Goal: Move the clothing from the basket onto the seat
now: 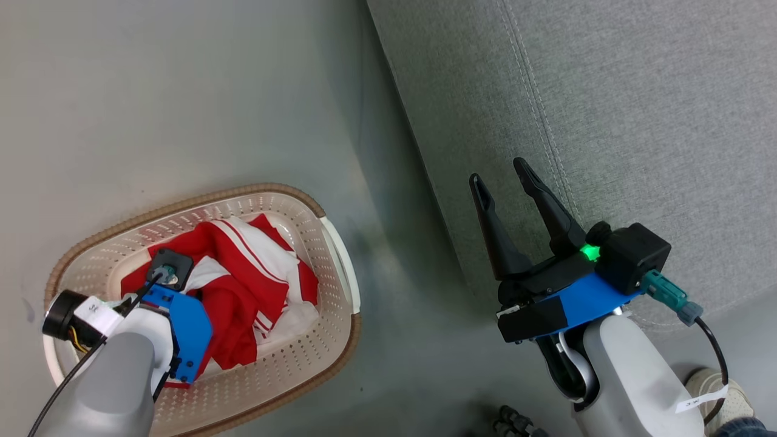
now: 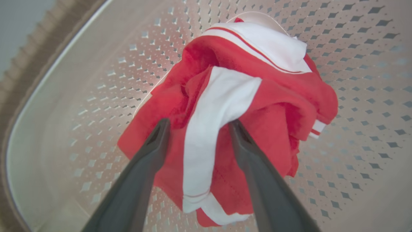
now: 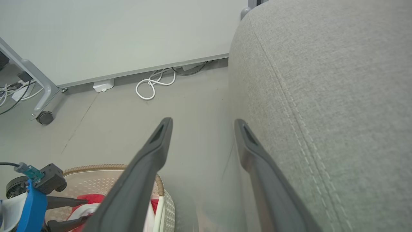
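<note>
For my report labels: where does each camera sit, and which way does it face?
Head view: on the head, facing down at the basket and seat; left forearm and open right gripper show.
Left wrist view: on the left wrist, facing down into the basket at the clothing; open left gripper straddles it.
Right wrist view: on the right wrist, facing along the floor toward a wall; its two fingers show.
Shared: head and right wrist views both show basket and seat.
</note>
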